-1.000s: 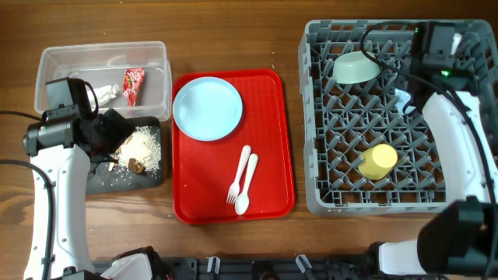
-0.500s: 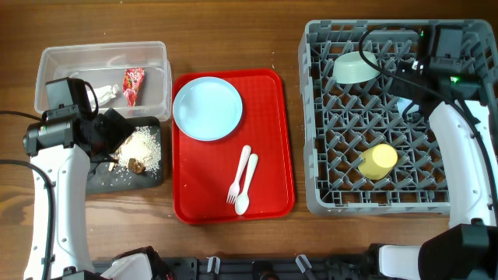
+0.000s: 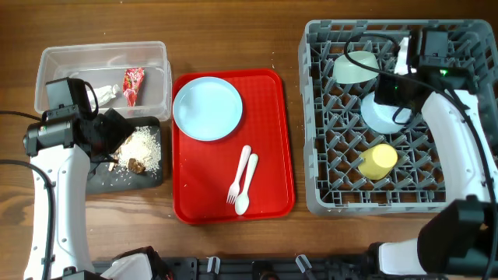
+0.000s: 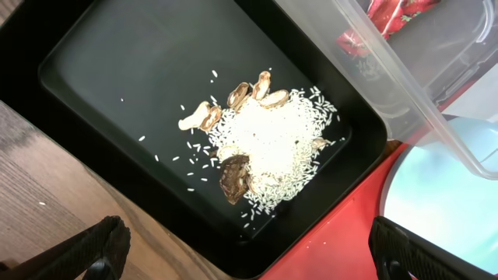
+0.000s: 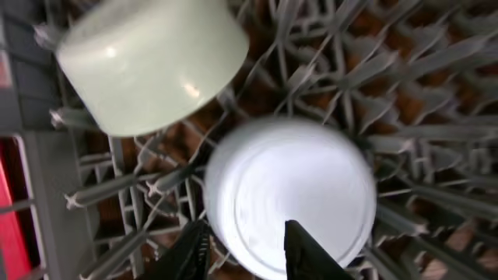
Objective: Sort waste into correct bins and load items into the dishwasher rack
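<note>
The grey dishwasher rack [image 3: 327,198] holds a pale green bowl [image 3: 355,68], a yellow cup [image 3: 378,161] and a light blue bowl [image 3: 380,117]. My right gripper [image 3: 391,92] is over the rack, and its fingers [image 5: 249,250] are opening at the left wall of the light blue bowl [image 5: 311,175], next to the pale green bowl [image 5: 148,58]. My left gripper [image 3: 107,131] is open and empty [image 4: 253,260] over the black tray [image 4: 101,85], which holds the food scraps [image 4: 268,152]. The clear tub [image 3: 54,58] holds the red wrapper [image 3: 133,84] and the tissue [image 3: 105,94].
The red serving tray [image 3: 272,155] sits between the bins and the rack. It carries the light blue plate [image 3: 208,108] and the white fork and spoon [image 3: 243,180]. Bare wooden table lies in front of it.
My right gripper has swung left and slightly back over the rack with the light blue bowl, which now shows more fully. The left arm has not moved.
</note>
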You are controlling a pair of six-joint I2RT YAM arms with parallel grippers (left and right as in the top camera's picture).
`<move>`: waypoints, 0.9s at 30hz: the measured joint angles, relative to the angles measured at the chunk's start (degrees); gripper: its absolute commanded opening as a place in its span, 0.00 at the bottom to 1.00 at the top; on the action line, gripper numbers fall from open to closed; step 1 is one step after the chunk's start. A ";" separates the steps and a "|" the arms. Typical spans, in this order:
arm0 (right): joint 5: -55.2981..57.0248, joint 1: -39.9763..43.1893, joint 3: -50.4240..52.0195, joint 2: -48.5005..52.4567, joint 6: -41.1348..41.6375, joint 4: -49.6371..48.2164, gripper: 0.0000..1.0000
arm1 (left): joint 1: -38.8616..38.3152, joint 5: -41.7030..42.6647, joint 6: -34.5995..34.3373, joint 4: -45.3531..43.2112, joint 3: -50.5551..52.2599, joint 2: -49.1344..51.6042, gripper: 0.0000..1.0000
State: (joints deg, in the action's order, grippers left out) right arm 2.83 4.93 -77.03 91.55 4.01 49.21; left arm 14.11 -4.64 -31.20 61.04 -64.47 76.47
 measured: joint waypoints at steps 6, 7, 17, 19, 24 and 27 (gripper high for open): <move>-6.36 0.15 -0.02 -4.98 -1.11 1.79 0.36 | 0.00 0.00 0.00 0.00 0.00 0.02 1.00; -11.76 0.15 -0.02 -4.98 -2.93 2.82 0.37 | 0.00 0.00 0.00 0.00 0.00 0.02 1.00; -22.23 -25.73 -0.02 -4.87 1.57 10.86 0.50 | 0.00 0.00 0.00 0.00 0.00 0.02 1.00; -19.08 -32.81 -0.02 -4.37 7.93 10.80 0.50 | 0.00 0.00 0.00 0.00 0.00 0.02 1.00; -13.49 -47.08 6.58 0.39 29.92 4.44 0.59 | 0.00 0.00 0.00 0.02 0.00 0.00 1.00; -12.74 -50.71 12.26 2.73 41.13 -3.63 0.58 | 0.00 0.00 0.00 0.02 0.00 0.00 1.00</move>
State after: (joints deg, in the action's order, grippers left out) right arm -9.91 -45.78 -64.77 94.28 45.15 45.58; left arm 14.11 -4.64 -31.20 61.06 -64.47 76.47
